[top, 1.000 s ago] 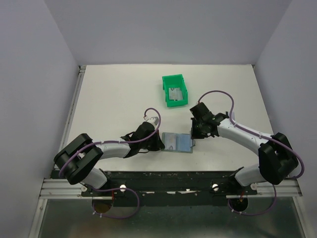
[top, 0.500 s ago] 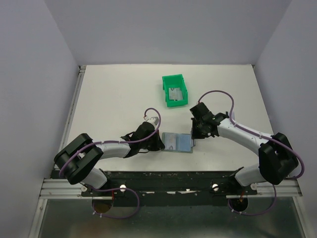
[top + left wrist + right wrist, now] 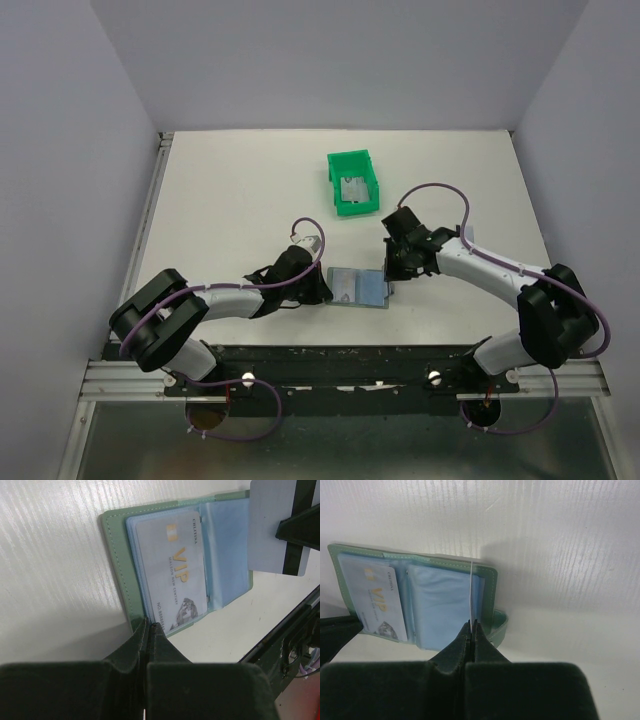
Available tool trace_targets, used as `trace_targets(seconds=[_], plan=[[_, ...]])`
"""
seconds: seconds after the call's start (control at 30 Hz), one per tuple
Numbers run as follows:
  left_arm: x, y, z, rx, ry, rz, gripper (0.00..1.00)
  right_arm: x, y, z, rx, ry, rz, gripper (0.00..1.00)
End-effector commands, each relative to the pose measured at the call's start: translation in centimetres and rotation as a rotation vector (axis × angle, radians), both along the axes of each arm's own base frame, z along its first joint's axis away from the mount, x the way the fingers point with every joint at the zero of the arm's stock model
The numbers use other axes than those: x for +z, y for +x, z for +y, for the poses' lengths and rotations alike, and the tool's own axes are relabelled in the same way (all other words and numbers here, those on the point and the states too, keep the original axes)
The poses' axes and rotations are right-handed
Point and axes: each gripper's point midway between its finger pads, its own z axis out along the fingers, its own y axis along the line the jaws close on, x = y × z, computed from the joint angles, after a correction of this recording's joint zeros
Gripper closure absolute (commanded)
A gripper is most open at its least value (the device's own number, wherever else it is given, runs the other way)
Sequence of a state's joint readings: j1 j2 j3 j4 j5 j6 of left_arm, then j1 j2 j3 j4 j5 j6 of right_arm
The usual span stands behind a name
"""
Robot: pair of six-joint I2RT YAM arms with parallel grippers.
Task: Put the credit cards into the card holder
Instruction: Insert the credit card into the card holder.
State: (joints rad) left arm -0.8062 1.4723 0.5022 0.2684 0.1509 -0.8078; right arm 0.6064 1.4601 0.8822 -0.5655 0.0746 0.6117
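The card holder [image 3: 358,288] lies open on the table, with a VIP card [image 3: 175,570] in its left blue pocket. My left gripper [image 3: 149,625] is shut, its tips pressed to the holder's left edge [image 3: 326,289]; whether it pinches the cover I cannot tell. My right gripper [image 3: 471,625] is shut on a silvery credit card [image 3: 270,525] with a black stripe. That card stands on edge over the holder's right pocket [image 3: 440,602] and shows as a thin white line [image 3: 471,592] in the right wrist view. More credit cards [image 3: 353,188] lie in the green bin [image 3: 354,160].
The green bin stands behind the holder, mid-table. The holder's strap loop [image 3: 501,627] sticks out at its right side. The holder lies close to the table's near edge and the black rail [image 3: 350,352]. Grey walls [image 3: 60,150] close in both sides.
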Motion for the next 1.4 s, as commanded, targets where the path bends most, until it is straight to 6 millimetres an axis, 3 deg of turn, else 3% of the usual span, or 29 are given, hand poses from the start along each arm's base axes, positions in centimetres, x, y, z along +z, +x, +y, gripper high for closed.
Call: trace_targets(seconds=[0.0, 0.7, 1.07, 1.37], plan=[[0.2, 0.2, -0.6, -0.018, -0.015, -0.005, 1.00, 0.3, 0.6, 1.1, 0.013, 0.052, -0.007, 1.00], [0.0, 0.0, -0.5, -0.022, -0.014, 0.001, 1.00, -0.5, 0.6, 3.2, 0.050, 0.139, 0.028, 1.00], [0.0, 0.0, -0.7, -0.023, -0.020, 0.004, 1.00, 0.2, 0.8, 5.0, 0.069, 0.232, 0.023, 1.00], [0.9, 0.1, -0.5, -0.019, -0.019, -0.012, 1.00, 0.4, 0.9, 4.7, 0.063, 0.229, 0.006, 1.00]])
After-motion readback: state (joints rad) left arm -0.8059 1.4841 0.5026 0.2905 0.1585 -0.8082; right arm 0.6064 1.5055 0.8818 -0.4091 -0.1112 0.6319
